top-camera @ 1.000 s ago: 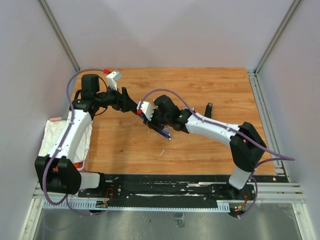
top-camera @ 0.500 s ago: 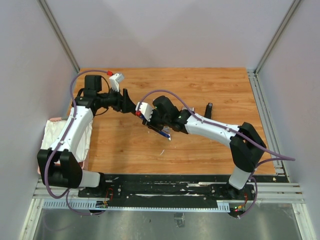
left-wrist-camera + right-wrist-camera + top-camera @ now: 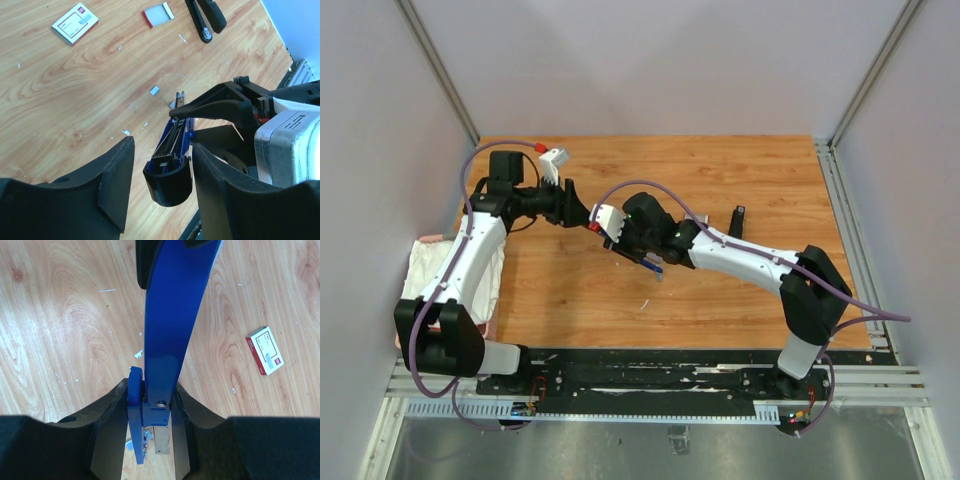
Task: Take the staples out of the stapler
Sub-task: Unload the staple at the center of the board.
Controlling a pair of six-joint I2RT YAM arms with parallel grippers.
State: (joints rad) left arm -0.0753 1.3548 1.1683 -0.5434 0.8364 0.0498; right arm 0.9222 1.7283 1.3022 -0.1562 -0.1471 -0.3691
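1. At the far left, a pale cloth (image 3: 420,270) is lying over the edge of the surface (image 3: 720,290). It is playing no part in this step, so I am leaving it alone.
2. I am holding the left gripper (image 3: 162,147) around the black rear end of the stapler (image 3: 175,305). Its jaws are standing spread, one on each side of that end. A gap is showing on one side, so they are not pinching it. I judge this placement is meant to work the rear end, where the magazine should release.
3. The stapler is hanging in the air between the two arms, hinged open, with its channel facing the left wrist camera. Holding it aloft is giving both arms access and letting anything freed drop clear.
4. The right gripper (image 3: 152,395) is acting as the vise. Its jaws are pressing onto the blue body toward the front end, steadying it against the other arm's work.
5. Of the staples (image 3: 155,90), one short silvery bar is lying on the surface just below the open stapler, with smaller bits scattered nearby. I cannot tell whether more are sitting in the channel.
6. Further right, a second black stapler (image 3: 737,218) is lying well apart from the work. A red-and-white box (image 3: 75,22) is also lying on the surface, clear of the drop zone.
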